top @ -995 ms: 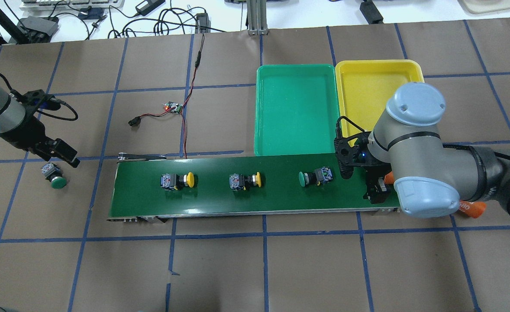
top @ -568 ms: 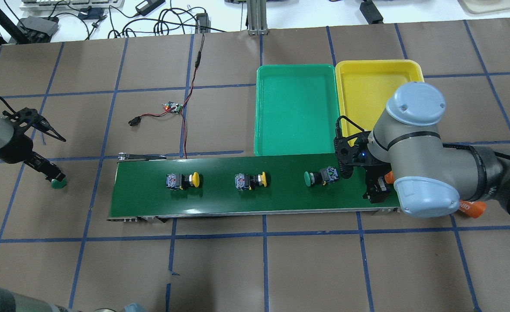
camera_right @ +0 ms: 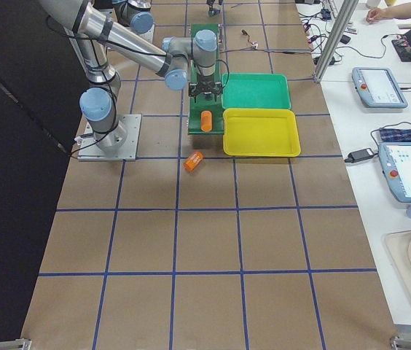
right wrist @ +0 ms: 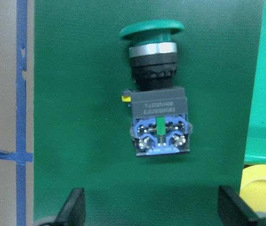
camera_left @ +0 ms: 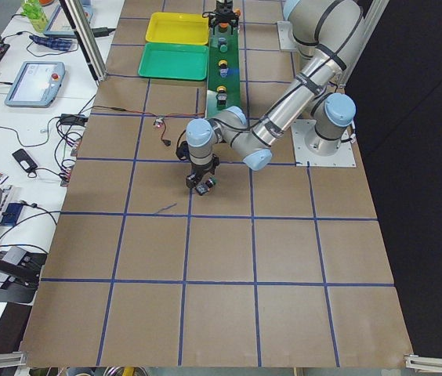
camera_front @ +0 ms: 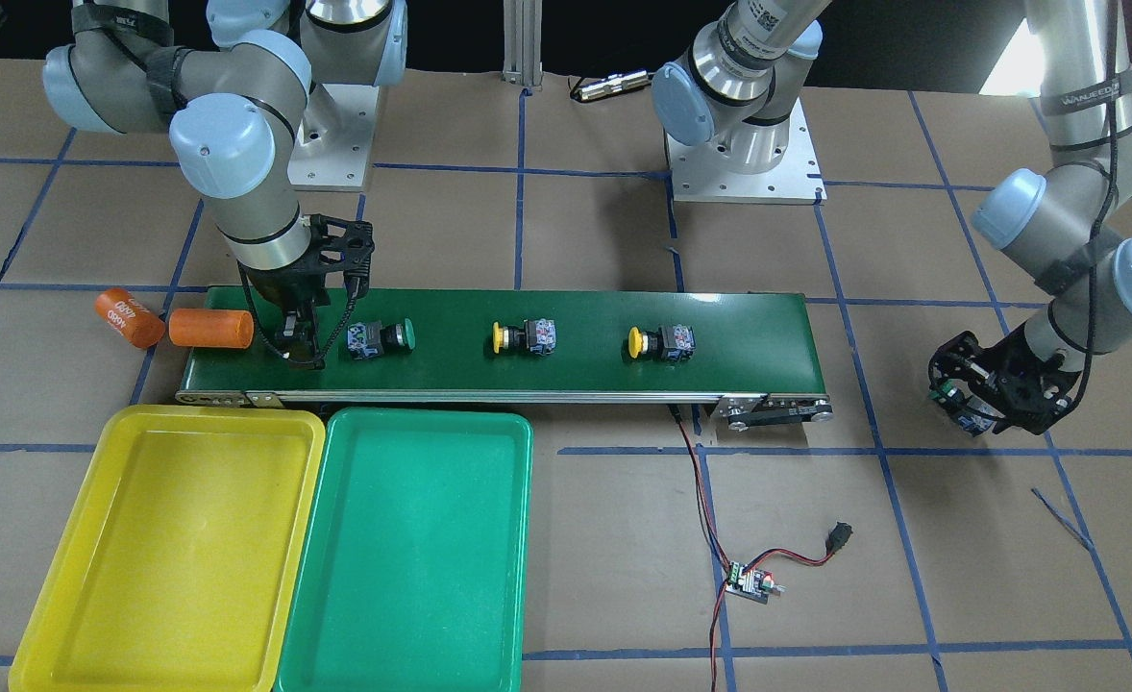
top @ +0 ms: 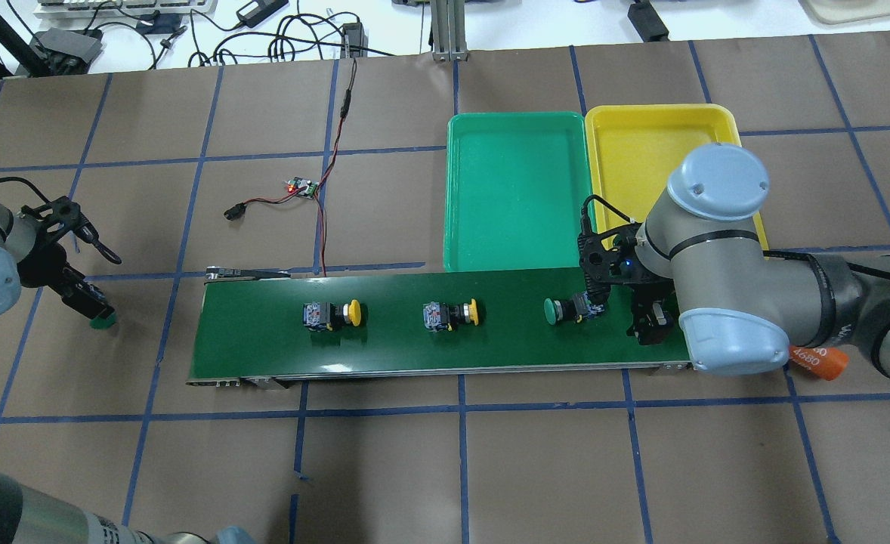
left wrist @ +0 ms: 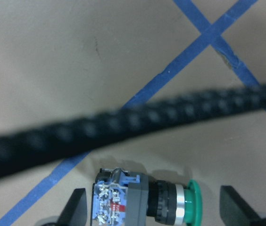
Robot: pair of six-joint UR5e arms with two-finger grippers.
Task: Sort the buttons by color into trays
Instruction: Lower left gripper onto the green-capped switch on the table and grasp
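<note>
- The conveyor belt (top: 264, 347) lies across the table (top: 490, 468) and carries three buttons in a row, each lying on its side. From the left these are the first yellow button (top: 332, 314), the second yellow button (top: 451, 314) and the belt's green button (right wrist: 157, 110).
- The right gripper (right wrist: 152, 209) hangs over the belt's right end with its fingers spread. The belt's green button lies just ahead of them, apart from both.
- Off the belt's left end, the left gripper (left wrist: 154, 214) sits low with its fingers wide, either side of the stray green button (left wrist: 142, 207) (on bare paper, not on the belt). I cannot tell whether it touches a finger.
- Two orange cylinders (camera_front: 210, 328) lie at the belt's right end.
- Beyond the belt, the teal green tray (top: 520, 189) and the yellow tray (top: 641, 151) sit side by side.
- Farther left is a small circuit board (top: 303, 187) with wires.
</note>
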